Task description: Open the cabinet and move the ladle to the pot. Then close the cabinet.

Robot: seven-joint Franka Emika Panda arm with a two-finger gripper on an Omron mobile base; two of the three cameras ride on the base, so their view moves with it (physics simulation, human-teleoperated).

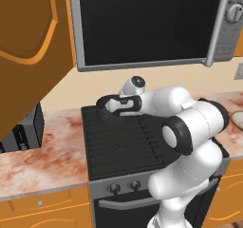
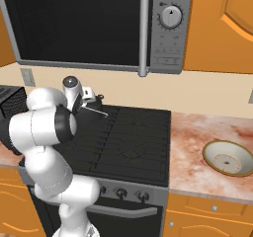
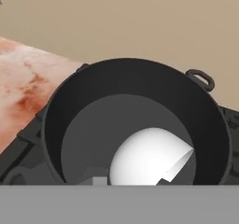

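Three views, one step: I am lowering the ladle into the pot, with release to come next

Left base view: the cabinet [image 1: 26, 56] door hangs swung open at the upper left; the arm folds over the stove [image 1: 118, 144] and partly hides the pot; the toaster [image 1: 23, 129] sits under the open door; I must keep my elbow away from that door when I lift out

Right base view: the gripper [image 2: 88, 98] sits at the stove's back left corner by the pot [image 2: 97, 101]; the ladle [image 2: 95, 110] handle slants out from it as a thin pale line over the grate; a bowl [image 2: 228, 158] lies well apart on the right counter

Hand view: the pot's dark rim rings the frame; the ladle's white bowl [image 3: 149, 157] is inside, near the floor, seemingly off-centre toward the near wall

Tool: jaws closed tight, and I judge them pinched on the thin handle, though the contact itself is hidden

Doing it well: I would ease down till the bowl rests; open slowly; rise straight up clear of the rim; then close the cabinet
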